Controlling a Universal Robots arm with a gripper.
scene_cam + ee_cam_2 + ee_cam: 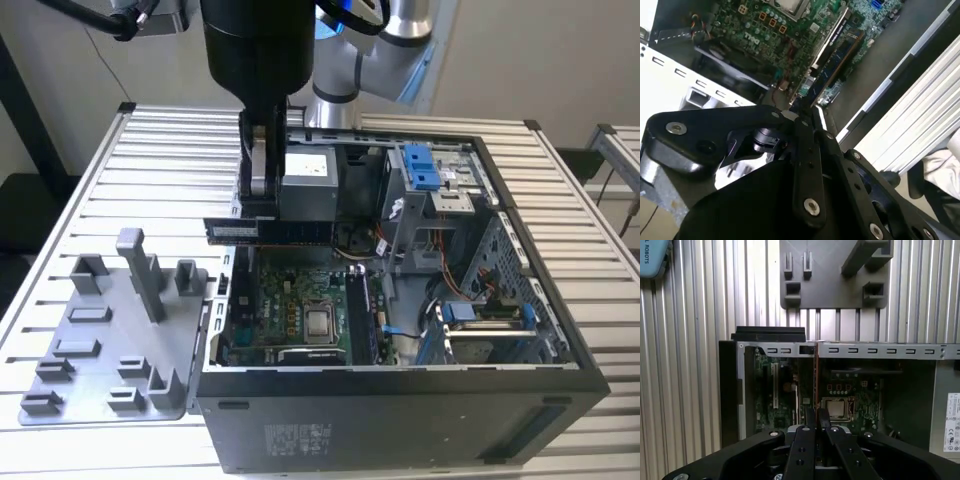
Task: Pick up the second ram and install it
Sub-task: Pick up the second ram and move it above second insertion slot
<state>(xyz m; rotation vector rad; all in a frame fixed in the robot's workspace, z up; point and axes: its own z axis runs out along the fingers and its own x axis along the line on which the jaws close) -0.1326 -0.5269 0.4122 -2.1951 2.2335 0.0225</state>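
My gripper (258,212) is shut on the second ram (268,231), a long thin dark stick with a pale label. I hold it level above the back left part of the open PC case (400,420). In the second wrist view the ram (836,60) reaches out from between my gripper's (807,112) closed fingers, over the green motherboard (790,35). In the first wrist view the ram (815,380) shows edge-on as a thin line ahead of my gripper (817,412), above the motherboard (785,390).
A grey plastic holder with upright pegs (120,340) lies on the slatted table (560,200), at the exterior view's left of the case. Inside the case are the processor socket (320,322), long slots beside it (358,315), a power supply (308,185) and a blue-tabbed drive cage (425,170).
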